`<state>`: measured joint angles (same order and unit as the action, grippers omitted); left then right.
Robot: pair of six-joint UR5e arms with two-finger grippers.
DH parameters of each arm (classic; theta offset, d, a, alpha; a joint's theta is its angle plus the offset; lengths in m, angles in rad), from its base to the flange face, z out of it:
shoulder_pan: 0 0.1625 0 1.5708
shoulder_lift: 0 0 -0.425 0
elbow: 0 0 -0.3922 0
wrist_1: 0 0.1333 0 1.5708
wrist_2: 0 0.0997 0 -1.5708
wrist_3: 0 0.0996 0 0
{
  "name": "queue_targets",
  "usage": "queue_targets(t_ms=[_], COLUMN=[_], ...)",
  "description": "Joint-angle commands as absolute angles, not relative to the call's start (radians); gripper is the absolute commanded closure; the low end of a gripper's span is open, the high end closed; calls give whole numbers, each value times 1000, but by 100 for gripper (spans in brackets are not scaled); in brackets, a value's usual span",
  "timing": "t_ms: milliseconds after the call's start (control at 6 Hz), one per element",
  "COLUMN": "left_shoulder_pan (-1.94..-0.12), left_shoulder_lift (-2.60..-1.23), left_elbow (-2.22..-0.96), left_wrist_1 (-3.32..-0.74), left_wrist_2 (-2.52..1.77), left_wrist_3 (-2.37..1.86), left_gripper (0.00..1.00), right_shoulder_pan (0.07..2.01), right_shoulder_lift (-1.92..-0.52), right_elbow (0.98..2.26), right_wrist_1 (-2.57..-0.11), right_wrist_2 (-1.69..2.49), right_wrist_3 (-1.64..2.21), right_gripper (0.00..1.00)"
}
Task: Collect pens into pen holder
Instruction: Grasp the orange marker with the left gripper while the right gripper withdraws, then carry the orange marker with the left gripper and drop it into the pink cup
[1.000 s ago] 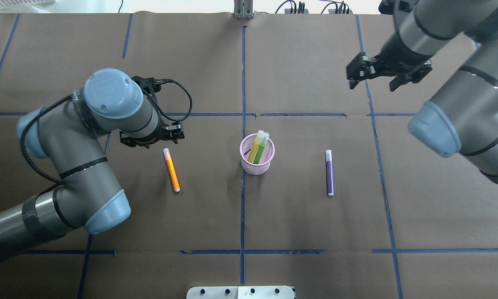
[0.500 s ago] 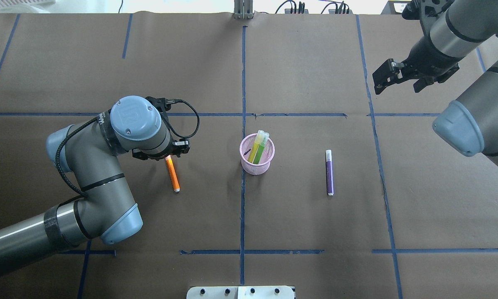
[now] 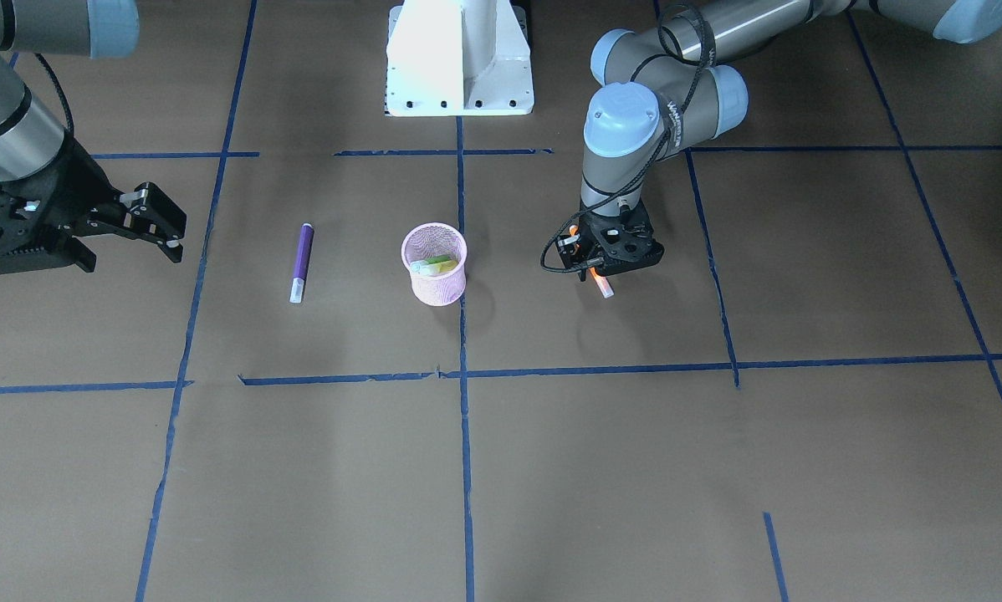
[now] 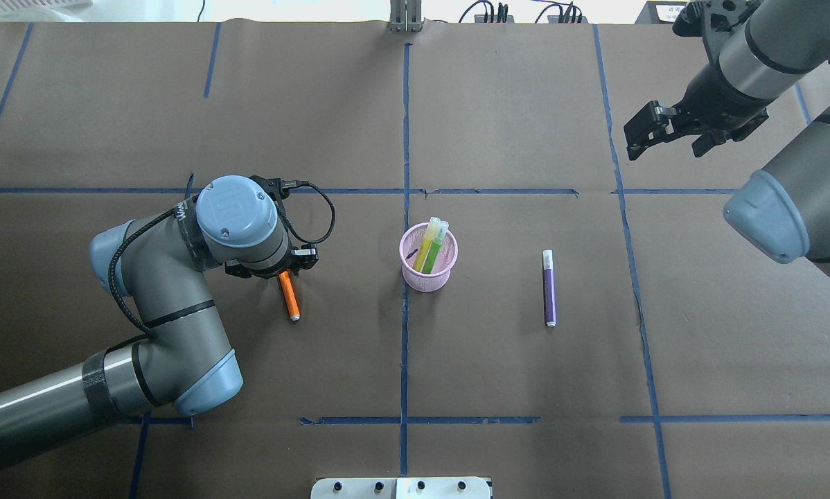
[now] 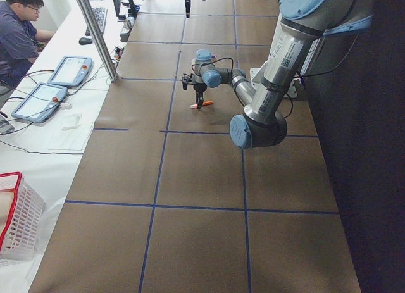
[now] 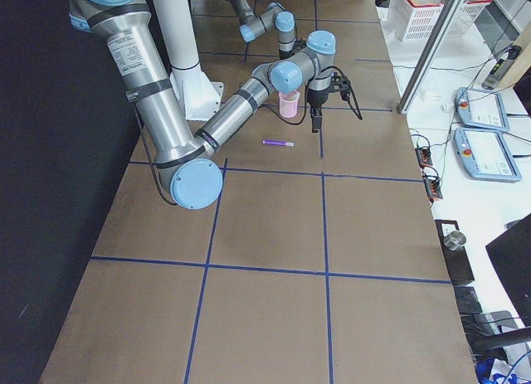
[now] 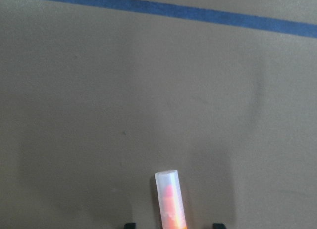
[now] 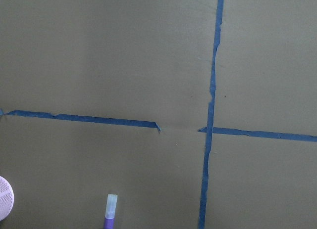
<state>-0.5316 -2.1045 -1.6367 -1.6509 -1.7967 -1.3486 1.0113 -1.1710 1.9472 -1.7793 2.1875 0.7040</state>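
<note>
- Jaws of the left gripper stand parted and point straight down, one tip on each side of the orange pen, a slim marker-like stick with a pale translucent cap. The wrist view shows a gap between the stick and each tip, so nothing is clamped.
- The orange pen lies flat on the brown paper-covered table, well apart from the small round pink wire-mesh cup, on the cup's robot-left side. The gripper straddles it near the cap end, and the other end points back toward the robot.
- The pink wire-mesh cup stands upright at the blue tape line that runs away from the robot.
- Inside the cup, a yellow pen and a bright green pen lean side by side, pale caps up and poking above the rim.
- The purple pen, the same slim shape, lies flat on the cup's robot-right side and well apart from it, pale cap pointing away from the robot.
- The right gripper hangs above the table with its jaws spread wide and nothing between them. It is farther from the cup than the purple pen, on that same side and farther from the robot.
</note>
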Motion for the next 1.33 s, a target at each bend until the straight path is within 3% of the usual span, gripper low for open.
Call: queue_targets(t_ms=[0, 333, 667, 1167], left_shoulder_pan=[-531, -537, -549, -503], left_shoulder_lift=[-2105, -2108, -2175, -2224], left_elbow=[-1637, -1655, -1750, -1776], left_wrist_1=[-1651, -1648, -1678, -1960], left_wrist_2=[-1798, -1796, -1615, -1358], left_wrist_3=[-1339, -1341, -1336, -1168], left_gripper=[100, 100, 100, 100], right_shoulder_pan=[1011, 1011, 1009, 1008], right_shoulder_lift=[-1172, -1177, -1189, -1193], right_elbow=[1948, 1948, 1950, 1947], right_wrist_1=[-1779, -1778, -1773, -1773], right_wrist_2=[2186, 2183, 2178, 2178], right_wrist_3=[706, 706, 707, 710], right_gripper=[0, 0, 0, 0])
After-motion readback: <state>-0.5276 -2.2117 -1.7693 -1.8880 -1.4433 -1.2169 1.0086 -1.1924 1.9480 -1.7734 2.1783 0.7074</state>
